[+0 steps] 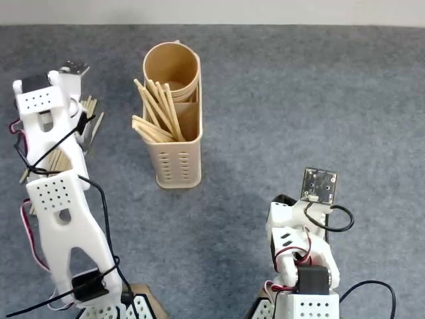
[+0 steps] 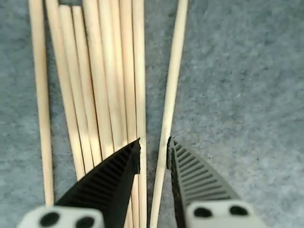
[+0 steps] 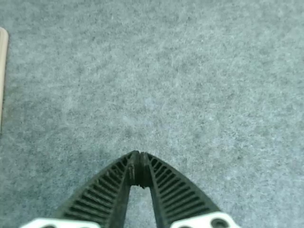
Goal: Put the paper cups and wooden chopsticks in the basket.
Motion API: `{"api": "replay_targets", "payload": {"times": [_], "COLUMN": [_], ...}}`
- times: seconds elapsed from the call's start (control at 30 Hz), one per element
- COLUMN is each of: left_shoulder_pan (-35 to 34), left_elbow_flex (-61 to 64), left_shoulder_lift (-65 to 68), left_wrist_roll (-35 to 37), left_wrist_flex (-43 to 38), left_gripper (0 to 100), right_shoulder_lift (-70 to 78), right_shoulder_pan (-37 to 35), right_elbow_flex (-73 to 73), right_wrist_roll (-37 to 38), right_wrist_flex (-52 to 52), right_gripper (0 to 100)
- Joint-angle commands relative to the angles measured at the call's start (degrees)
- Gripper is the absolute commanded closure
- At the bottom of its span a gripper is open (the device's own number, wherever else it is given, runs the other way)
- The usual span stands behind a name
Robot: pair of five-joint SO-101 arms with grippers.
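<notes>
Left gripper [image 2: 153, 146] parted, straddling a single chopstick [image 2: 172, 80] just beside loose chopsticks [image 2: 102, 71] lying flat on grey carpet [image 2: 237, 95]. Right gripper [image 3: 139, 164] clenched on nothing, over carpet. Basket [image 1: 178, 163] upright, well apart from both, holding paper cups [image 1: 171, 63] in its far compartment and leaning chopsticks [image 1: 156, 116] in the near one.

Bright, even light falls from above on the grey felt-covered counter [image 1: 299, 100]; the tall beige perforated plastic basket [image 1: 178, 163] throws only a faint, soft shadow.
</notes>
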Motion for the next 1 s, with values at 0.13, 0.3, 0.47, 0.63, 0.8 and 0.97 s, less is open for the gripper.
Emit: {"api": "replay_targets", "payload": {"times": [0.13, 0.3, 0.47, 0.63, 0.8, 0.97], "left_shoulder_pan": [-0.7, -0.6, -1.8, -2.4, -2.2, -2.2], "left_elbow_flex": [-2.2, 1.0, 0.8, 0.8, 0.7, -6.1], "left_shoulder_lift": [-4.2, -2.2, 3.6, 5.6, 5.4, 2.8], "left_wrist_roll": [0.4, 0.3, 0.3, 0.3, 0.3, 0.3], "left_wrist_flex": [1.0, 1.0, -2.4, -4.0, -3.5, -0.5], "left_gripper": [87, 87, 87, 87, 87, 87], "right_shoulder_lift": [0.0, 0.0, 0.0, 0.0, 0.0, 0.0], "right_shoulder_pan": [0.6, 0.6, 0.6, 0.6, 0.6, 0.6], "right_elbow_flex": [9.3, 9.3, 9.3, 9.3, 9.3, 9.3], "right_wrist_roll": [0.5, 0.5, 0.5, 0.5, 0.5, 0.5], "right_wrist_flex": [-0.1, -0.1, -0.1, -0.1, -0.1, -0.1], "right_gripper": [99.4, 99.4, 99.4, 99.4, 99.4, 99.4]}}
